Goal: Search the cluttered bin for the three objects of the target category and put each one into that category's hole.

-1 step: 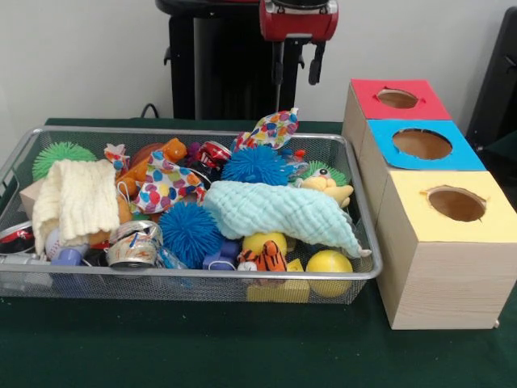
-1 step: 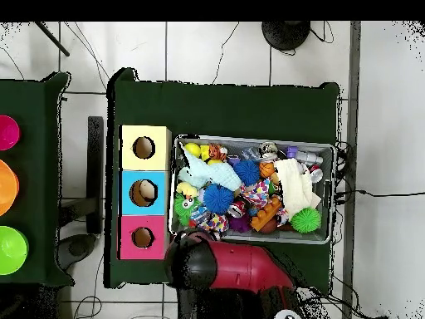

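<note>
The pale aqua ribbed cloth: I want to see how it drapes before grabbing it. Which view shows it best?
The front view: the pale aqua ribbed cloth lies across the toys in the wire mesh bin, folds visible. The overhead view shows it too, but its folds less clearly.

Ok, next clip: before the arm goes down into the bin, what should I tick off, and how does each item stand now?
1. Gripper empty and open: ok, fingers apart, nothing between them.
2. Gripper clear of the clutter: ok, it hangs above the mesh bin's far rim.
3. Holes free: ok, the red box, blue box and yellow box all show open holes.
4. Boxes beside the bin, apart from it: ok.
5. Items reachable: not ok for some, the teal cloth and cream cloth lie over other toys.
6. Target category known: cannot tell from the pictures.
</note>
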Robot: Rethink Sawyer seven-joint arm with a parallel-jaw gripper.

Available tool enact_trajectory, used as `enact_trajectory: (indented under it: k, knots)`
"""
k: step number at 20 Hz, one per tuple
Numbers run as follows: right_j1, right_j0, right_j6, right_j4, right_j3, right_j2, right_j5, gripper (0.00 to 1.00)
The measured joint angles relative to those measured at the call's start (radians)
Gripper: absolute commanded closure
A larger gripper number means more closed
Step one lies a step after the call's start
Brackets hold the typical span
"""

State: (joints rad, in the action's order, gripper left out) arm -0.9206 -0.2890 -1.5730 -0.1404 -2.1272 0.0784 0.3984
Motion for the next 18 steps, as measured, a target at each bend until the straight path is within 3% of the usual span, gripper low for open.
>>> enact_trajectory:
  k: [18]
  knots:
    - [0.095,-0.039,0.0,-0.07,0.009,0.03,-0.013,0.0]
